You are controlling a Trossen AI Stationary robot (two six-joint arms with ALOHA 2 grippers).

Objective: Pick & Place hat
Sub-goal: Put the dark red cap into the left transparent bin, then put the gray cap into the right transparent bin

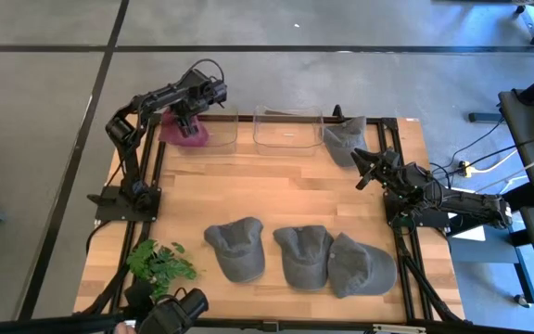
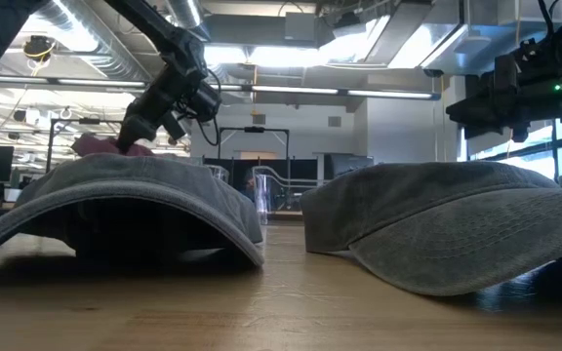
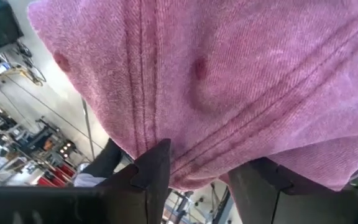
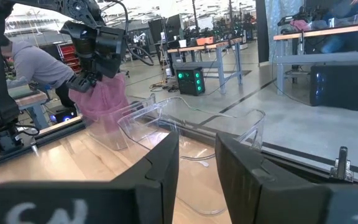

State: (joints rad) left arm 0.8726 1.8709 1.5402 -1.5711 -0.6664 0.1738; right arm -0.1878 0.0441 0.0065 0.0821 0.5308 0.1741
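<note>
A pink hat (image 1: pixel 184 134) is at my left gripper (image 1: pixel 187 117) at the far left of the table, at the left clear bin (image 1: pixel 213 130). In the left wrist view the pink hat (image 3: pixel 229 81) fills the picture. In the right wrist view the pink hat (image 4: pixel 101 96) dips into that bin's end. My right gripper (image 1: pixel 363 171) hovers slightly open at the table's right side, holding nothing. Three grey hats (image 1: pixel 236 249) (image 1: pixel 304 256) (image 1: pixel 361 266) lie on their brims and crowns along the near edge. Another grey hat (image 1: pixel 344 139) lies by the right clear bin (image 1: pixel 288 130). My left gripper is opening to let go of the pink hat, the two fingers (image 3: pixel 156 168) apart at its cloth. The fingers come from above, pointing down. The hat droops slack below them into the left bin; whether it touches the bin's floor cannot be told.
A small green plant (image 1: pixel 160 263) stands at the near left corner. Black frame rails (image 1: pixel 248 158) border the wooden table. Bare wood lies in the middle between the bins and the row of grey hats. A person (image 4: pixel 36 65) bends over beyond the table.
</note>
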